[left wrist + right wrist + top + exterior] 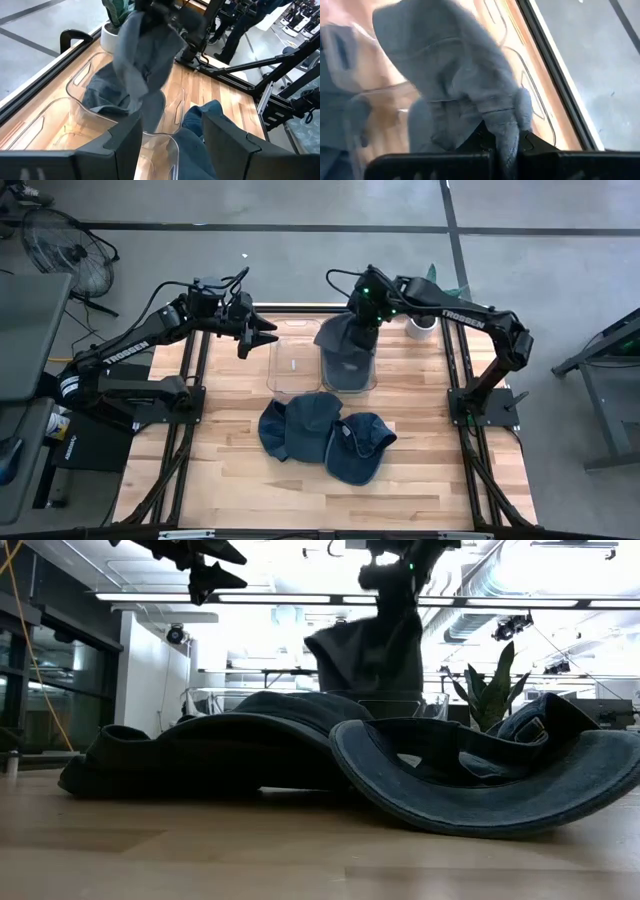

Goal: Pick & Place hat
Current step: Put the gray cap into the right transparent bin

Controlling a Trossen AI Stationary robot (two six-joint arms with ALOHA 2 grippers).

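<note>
A grey hat (pixel 340 332) hangs from my right gripper (pixel 362 315), which is shut on it above the right-hand clear bin (pixel 371 383). It also shows in the low view as the hat (pixel 370 650) and in the left wrist view as the hat (pixel 142 55). Another grey hat (pixel 102 90) lies inside that bin. Two dark blue hats (pixel 300 425) (pixel 358 445) lie on the table, overlapping, the left one brim-down and the right one upside down. My left gripper (pixel 258 335) is open and hovers left of the left clear bin (pixel 292 365), touching nothing. My right gripper pinches a bunched fold of the grey hat's cloth (pixel 506 134) between its two fingers, coming from above and pointing down. The hat hangs slack below the fingers, lifted clear of the table, with its lower part (pixel 345 355) over the bin's opening.
Two clear bins stand side by side at the table's far middle. A white pot with a plant (pixel 422 325) stands right of them at the far edge. The blue hats (pixel 300 745) fill the middle; bare wood (pixel 220 470) lies at the near left and near right.
</note>
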